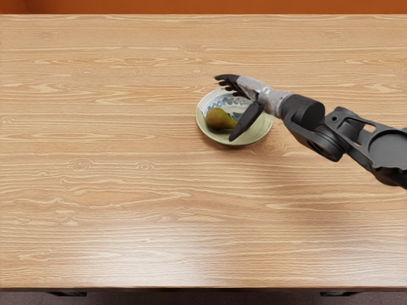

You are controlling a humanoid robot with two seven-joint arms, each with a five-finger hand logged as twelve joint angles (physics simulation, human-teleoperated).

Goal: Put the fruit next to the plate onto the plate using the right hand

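The pear [219, 118] lay on the plate's [253, 135] left half, just left of the right hand [249, 97], whose fingers [226, 81] were spread wide, holding nothing.

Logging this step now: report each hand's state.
Left hand: not in view.
Right hand: open above the plate, holding nothing; the pear lies on the plate.

We see wide room on the table [127, 203] to the left, in front and behind; a hand can pass there; the plate [257, 132] with the pear [219, 119] stands in the way; the right hand [248, 96] and its arm [331, 130] block the plate's right side.
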